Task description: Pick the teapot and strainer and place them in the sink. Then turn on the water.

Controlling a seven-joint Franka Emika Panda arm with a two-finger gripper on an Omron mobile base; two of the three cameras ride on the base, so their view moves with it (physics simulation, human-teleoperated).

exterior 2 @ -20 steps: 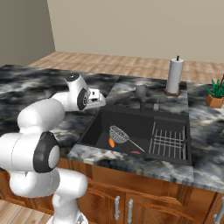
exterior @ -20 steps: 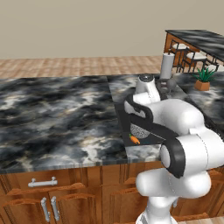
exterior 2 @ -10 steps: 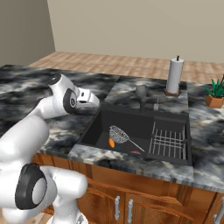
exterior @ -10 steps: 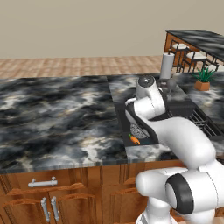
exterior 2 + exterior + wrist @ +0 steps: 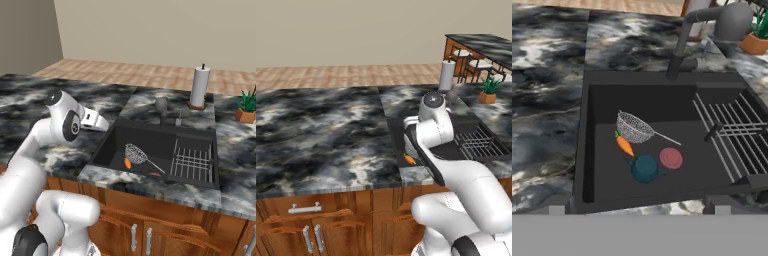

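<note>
The black sink (image 5: 642,100) holds the silver mesh strainer (image 5: 634,127), and the small teal teapot (image 5: 644,168) sits on the basin floor nearer its front wall. An orange carrot (image 5: 624,145) lies between them, and a pinkish-red disc (image 5: 671,158) rests right of the teapot. From the right base view the strainer (image 5: 135,153) lies in the sink (image 5: 107,150). My gripper (image 5: 102,124) hovers high in front of the sink, pointing at the basin. It is open (image 5: 637,210) and empty. Water is out of view at the grey faucet (image 5: 687,30).
A grey wire rack (image 5: 732,135) fills the sink's right part. Behind the sink stand the faucet (image 5: 161,107), a paper towel roll (image 5: 199,87) and a potted plant (image 5: 246,107). Dark marbled counter (image 5: 321,130) stretches left of the sink.
My arm has folded differently: the elbow has swung down and toward the base, while the hand stays high in front of the sink. The jaws remain open. Things in the sink have not moved.
</note>
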